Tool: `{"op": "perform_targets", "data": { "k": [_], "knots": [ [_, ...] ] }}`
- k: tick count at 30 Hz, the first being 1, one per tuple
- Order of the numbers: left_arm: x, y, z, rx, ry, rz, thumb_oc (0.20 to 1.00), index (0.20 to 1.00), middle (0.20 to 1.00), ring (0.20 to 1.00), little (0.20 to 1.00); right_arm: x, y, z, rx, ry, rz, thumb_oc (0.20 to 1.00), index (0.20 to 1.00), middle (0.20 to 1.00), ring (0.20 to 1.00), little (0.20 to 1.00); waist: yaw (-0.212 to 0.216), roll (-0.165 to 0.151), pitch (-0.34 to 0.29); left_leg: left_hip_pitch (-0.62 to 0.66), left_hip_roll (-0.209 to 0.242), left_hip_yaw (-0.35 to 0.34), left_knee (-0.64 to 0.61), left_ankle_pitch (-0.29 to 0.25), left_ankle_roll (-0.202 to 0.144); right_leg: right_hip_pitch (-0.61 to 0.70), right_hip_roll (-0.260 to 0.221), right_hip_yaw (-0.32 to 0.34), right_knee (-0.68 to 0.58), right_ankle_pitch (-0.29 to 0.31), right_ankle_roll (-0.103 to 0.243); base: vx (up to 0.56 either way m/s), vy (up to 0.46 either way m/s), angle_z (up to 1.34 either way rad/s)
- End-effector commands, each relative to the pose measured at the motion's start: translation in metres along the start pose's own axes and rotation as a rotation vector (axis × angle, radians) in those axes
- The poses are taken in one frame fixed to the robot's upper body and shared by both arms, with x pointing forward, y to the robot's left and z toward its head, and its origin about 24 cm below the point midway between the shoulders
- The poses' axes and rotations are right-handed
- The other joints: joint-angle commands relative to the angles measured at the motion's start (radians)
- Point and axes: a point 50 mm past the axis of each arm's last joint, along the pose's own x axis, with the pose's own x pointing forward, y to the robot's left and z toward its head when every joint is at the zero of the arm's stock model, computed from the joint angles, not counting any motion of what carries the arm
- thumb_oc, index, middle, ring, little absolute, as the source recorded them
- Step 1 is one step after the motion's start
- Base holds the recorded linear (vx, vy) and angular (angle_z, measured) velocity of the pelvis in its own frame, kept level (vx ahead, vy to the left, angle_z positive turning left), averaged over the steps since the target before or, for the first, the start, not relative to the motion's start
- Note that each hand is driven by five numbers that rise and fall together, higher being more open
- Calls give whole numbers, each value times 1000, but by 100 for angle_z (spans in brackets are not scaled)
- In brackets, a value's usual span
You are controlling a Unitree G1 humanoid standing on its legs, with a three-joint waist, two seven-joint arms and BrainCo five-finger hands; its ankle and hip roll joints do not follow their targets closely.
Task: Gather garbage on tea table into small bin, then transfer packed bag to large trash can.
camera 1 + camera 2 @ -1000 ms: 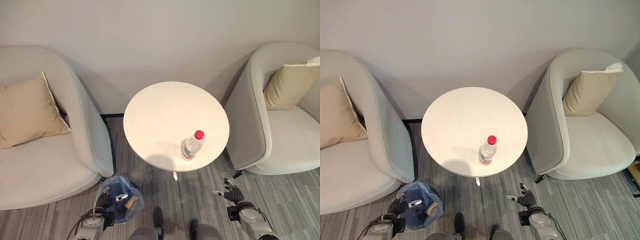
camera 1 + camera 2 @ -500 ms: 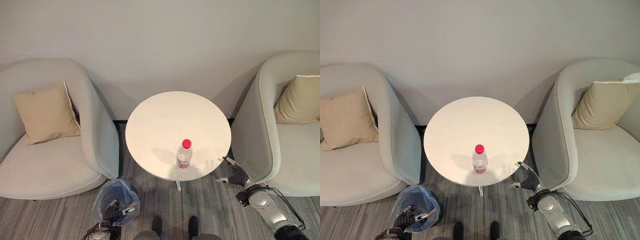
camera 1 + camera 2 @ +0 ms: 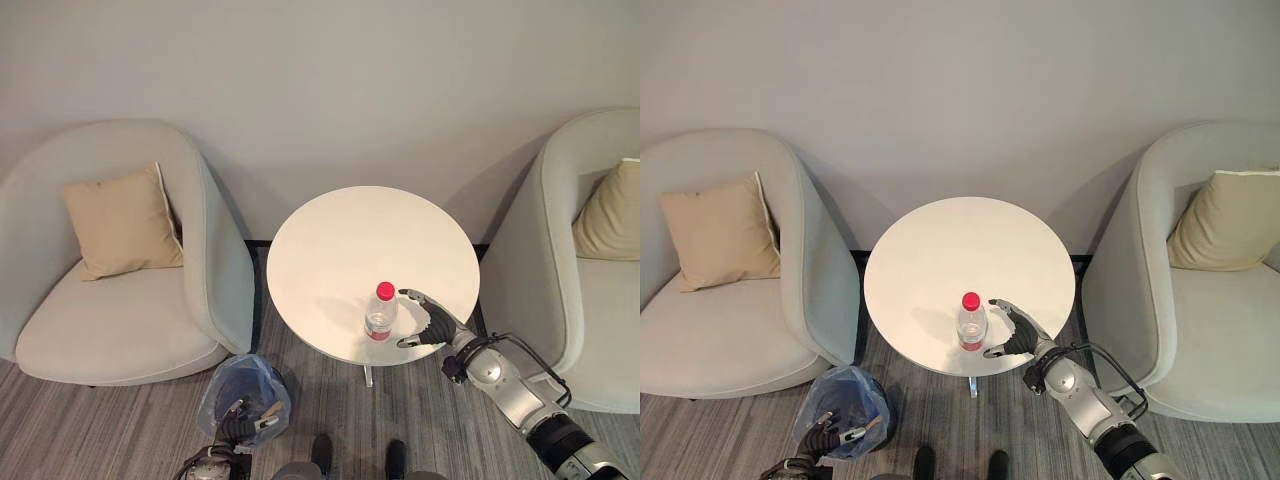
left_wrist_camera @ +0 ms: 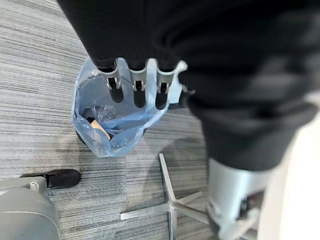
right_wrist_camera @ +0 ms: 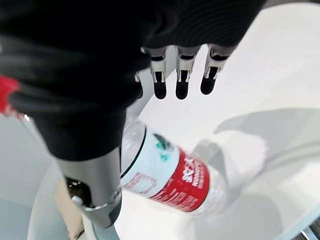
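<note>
A clear plastic bottle (image 3: pixel 380 312) with a red cap and red label stands near the front edge of the round white tea table (image 3: pixel 350 240). My right hand (image 3: pixel 430 325) is open over the table just right of it. The bottle (image 5: pixel 165 172) sits just beyond the tips of the thumb and the straight fingers (image 5: pixel 182 80). On the floor at the lower left stands the small bin lined with a blue bag (image 3: pixel 245 395). My left hand (image 3: pixel 235 430) is open at the bag's rim, fingers (image 4: pixel 135 82) inside it. Some tan scraps (image 4: pixel 97 127) lie in the bin.
A grey armchair (image 3: pixel 150 320) with a tan cushion (image 3: pixel 125 220) stands left of the table, close to the bin. Another armchair (image 3: pixel 1200 340) with a cushion stands on the right. A wall runs behind. The table's metal foot (image 4: pixel 170 207) spreads over the striped carpet.
My right hand has risen from the table's right edge to beside the bottle. The camera has shifted. The left hand stays at the bin.
</note>
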Motion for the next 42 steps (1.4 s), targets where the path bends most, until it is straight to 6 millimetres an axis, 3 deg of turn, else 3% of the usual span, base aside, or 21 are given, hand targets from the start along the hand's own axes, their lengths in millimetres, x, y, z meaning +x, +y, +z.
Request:
{"op": "perform_targets", "data": {
  "k": [1, 10, 11, 12, 13, 19, 23, 26, 33, 37, 41, 42],
  "knots": [
    [5, 14, 12, 70, -44, 20, 1000, 1000, 1000, 1000, 1000, 13, -5, 19, 15, -79, -64, 1000, 1000, 1000, 1000, 1000, 25, -53, -12, -4, -8, 22, 7, -43, -41, 84, -32, -1, 23, -189, 63, 43, 15, 16],
    [3, 17, 9, 79, -35, 19, 1000, 1000, 1000, 1000, 1000, 31, -7, 33, 68, -93, -92, 1000, 1000, 1000, 1000, 1000, 70, -48, 0, -32, -18, -12, 7, -37, -37, 70, -35, -23, 23, -192, 63, 15, 19, 12],
    [3, 17, 10, 76, -37, 20, 1000, 1000, 1000, 1000, 1000, 32, -7, 34, 75, -93, -96, 953, 953, 953, 953, 953, 75, -48, 1, -35, -20, -17, 7, -37, -37, 70, -35, -26, 23, -193, 62, 3, 0, 19],
    [3, 17, 10, 76, -37, 20, 1000, 1000, 1000, 1000, 1000, 32, -7, 34, 75, -93, -96, 715, 715, 715, 715, 715, 75, -48, 1, -35, -20, -17, 7, -37, -37, 70, -35, -26, 23, -193, 62, 14, 6, 20],
    [3, 17, 10, 70, -38, 23, 1000, 1000, 1000, 1000, 1000, 35, -8, 36, 92, -94, -110, 200, 200, 200, 200, 200, 83, -48, 1, -37, -22, -26, 8, -36, -36, 72, -35, -30, 23, -195, 60, 14, 13, 19],
    [2, 22, 7, 50, -26, 45, 1000, 1000, 1000, 1000, 1000, 31, -23, 45, 168, -149, -180, 200, 200, 200, 200, 200, 89, -49, -4, -31, -26, -43, 8, -38, -37, 82, -38, -47, 27, -200, 58, -2, 7, 15],
    [1, 24, 5, 38, -17, 54, 1000, 1000, 1000, 1000, 1000, 11, -40, 63, 203, -285, -226, 200, 200, 200, 200, 200, 73, -50, -12, -23, -21, -37, 10, -37, -43, 93, -38, -48, 35, -207, 56, -55, -25, 2],
    [2, 19, 8, 29, -26, 44, 1000, 1000, 1000, 1000, 1000, -6, -42, 71, 265, -362, -237, 200, 200, 200, 200, 200, 56, -44, -12, -25, -15, -40, 20, -27, -60, 100, -32, -56, 40, -217, 46, -79, -32, 1],
    [3, 10, 14, -6, -54, 27, 1000, 1000, 1000, 1000, 1000, -17, -42, 70, 287, -387, -256, 200, 200, 200, 200, 200, 50, -42, 16, -112, -16, -30, 105, -15, -81, 95, -32, -85, 26, -210, 36, -109, -14, 13],
    [4, 4, 16, 1, -58, 7, 1000, 1000, 1000, 1000, 1000, -18, -44, 63, 268, -354, -277, 200, 200, 200, 200, 200, 48, -47, 26, -153, -11, 32, 153, -24, -67, 90, -45, -129, 24, -203, 36, -64, 31, 56],
    [5, 1, 22, 15, -86, -5, 1000, 1000, 1000, 1000, 1000, -21, -50, 53, 246, -305, -323, 200, 200, 200, 200, 200, 26, -54, 31, -162, 20, 182, 183, -49, -38, 83, -70, -192, 30, -203, 41, -18, 74, 77],
    [5, 1, 23, 18, -89, -9, 1000, 1000, 1000, 1000, 1000, -21, -53, 52, 233, -297, -335, 200, 200, 200, 200, 200, 19, -57, 26, -151, 27, 212, 186, -79, -44, 91, -75, -196, 30, -218, 44, 62, 115, 84]
  ]
}}
